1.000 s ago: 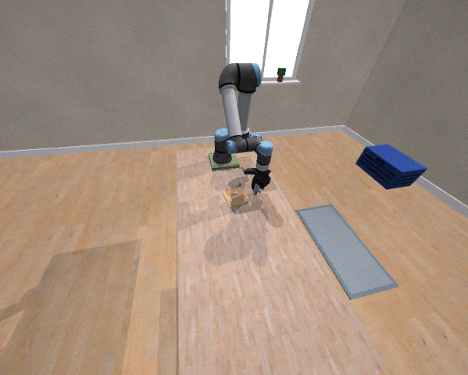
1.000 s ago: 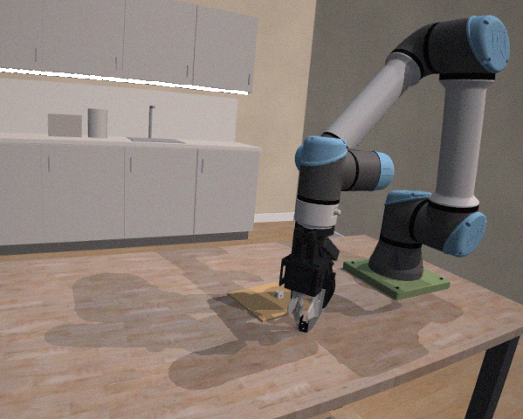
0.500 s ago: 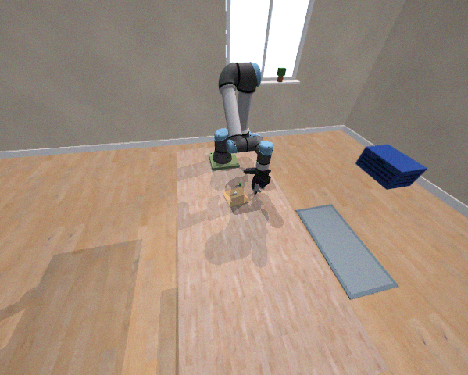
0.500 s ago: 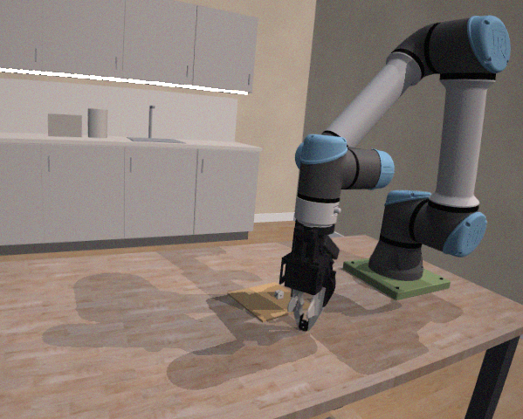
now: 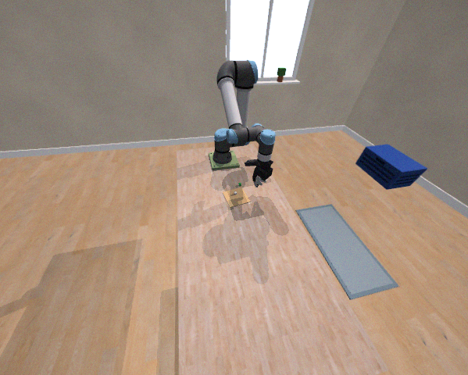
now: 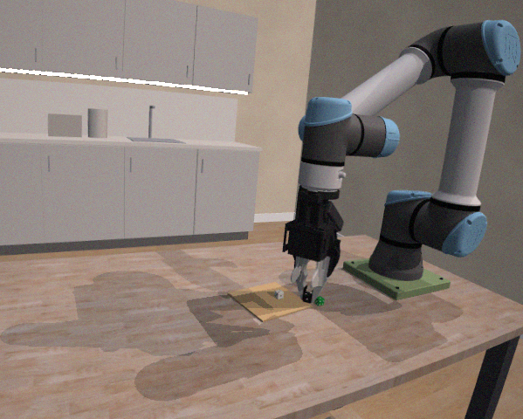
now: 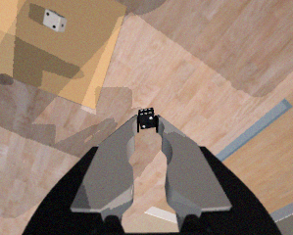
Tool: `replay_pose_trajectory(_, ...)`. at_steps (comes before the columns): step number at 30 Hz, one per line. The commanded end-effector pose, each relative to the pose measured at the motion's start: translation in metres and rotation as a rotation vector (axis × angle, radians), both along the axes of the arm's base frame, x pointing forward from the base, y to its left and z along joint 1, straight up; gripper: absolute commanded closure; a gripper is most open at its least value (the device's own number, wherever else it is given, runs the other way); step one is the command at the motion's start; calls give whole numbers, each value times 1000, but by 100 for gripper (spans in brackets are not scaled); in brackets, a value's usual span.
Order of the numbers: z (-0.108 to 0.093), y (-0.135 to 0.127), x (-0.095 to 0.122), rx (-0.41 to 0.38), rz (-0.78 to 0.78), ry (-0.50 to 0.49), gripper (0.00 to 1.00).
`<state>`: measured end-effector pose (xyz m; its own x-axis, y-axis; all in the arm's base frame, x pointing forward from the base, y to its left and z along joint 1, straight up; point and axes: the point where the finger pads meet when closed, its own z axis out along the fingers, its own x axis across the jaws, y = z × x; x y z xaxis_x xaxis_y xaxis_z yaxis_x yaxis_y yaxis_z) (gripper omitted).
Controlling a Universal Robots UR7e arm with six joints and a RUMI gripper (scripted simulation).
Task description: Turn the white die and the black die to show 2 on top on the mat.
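My gripper (image 7: 147, 117) is shut on the black die (image 7: 146, 118), pinched at the fingertips and held above the table beside the tan mat (image 7: 53, 46). In the exterior view the gripper (image 6: 310, 288) holds the black die (image 6: 306, 296) just over the mat's (image 6: 270, 301) right edge. The white die (image 7: 54, 20) sits flat on the mat; it also shows in the exterior view (image 6: 278, 293). The green die (image 6: 319, 301) lies on the table just right of the mat, close to my fingers. It shows as a green speck in the top view (image 5: 239, 184).
The arm's green base plate (image 6: 395, 279) stands to the right, behind the mat. The table's right edge (image 6: 500, 333) is near. On the floor lie a grey rug (image 5: 344, 249) and a blue crate (image 5: 390, 165).
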<state>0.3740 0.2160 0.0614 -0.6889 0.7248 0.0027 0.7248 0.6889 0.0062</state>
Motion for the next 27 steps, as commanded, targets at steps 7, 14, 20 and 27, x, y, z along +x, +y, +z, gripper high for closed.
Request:
replay_pose_trajectory(7,35,-1,0,0,0,2,100)
replay_pose_trajectory(14,35,-1,0,0,0,2,100)
replay_pose_trajectory(20,35,-7,4,0,-32,3,100)
replay_pose_trajectory(27,37,-61,31,0,-275,4,100)
